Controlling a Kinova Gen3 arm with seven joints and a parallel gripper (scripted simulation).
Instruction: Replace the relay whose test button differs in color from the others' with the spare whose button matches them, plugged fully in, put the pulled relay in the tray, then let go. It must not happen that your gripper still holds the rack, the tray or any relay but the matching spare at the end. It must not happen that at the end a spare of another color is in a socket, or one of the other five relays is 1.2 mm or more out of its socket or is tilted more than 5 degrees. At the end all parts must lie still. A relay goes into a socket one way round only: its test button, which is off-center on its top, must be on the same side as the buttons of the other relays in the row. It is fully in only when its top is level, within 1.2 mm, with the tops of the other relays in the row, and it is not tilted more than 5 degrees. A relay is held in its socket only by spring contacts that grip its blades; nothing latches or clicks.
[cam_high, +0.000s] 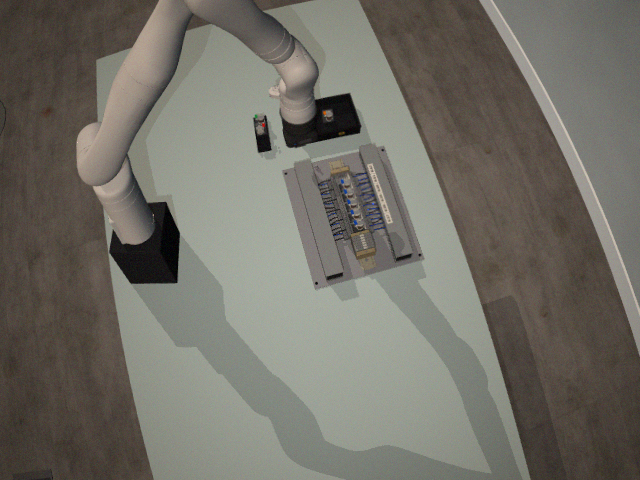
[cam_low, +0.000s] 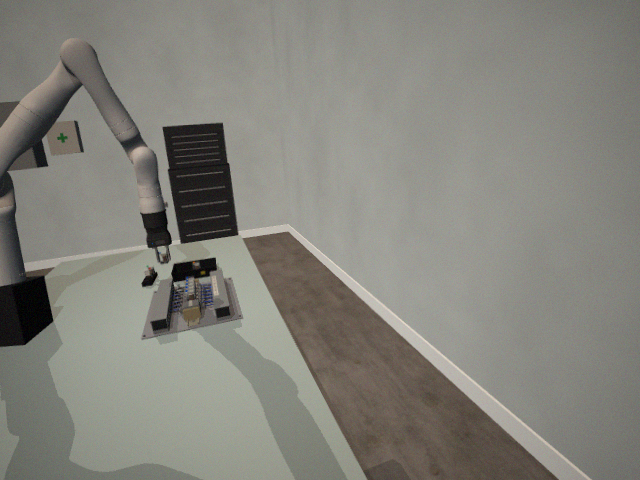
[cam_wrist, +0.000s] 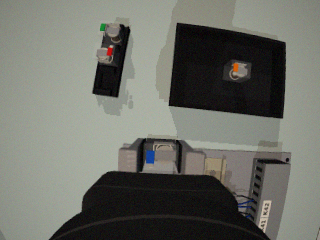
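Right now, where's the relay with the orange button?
In the wrist view, the orange-button relay is at upper right, inside the black tray, right of the narrow black holder.
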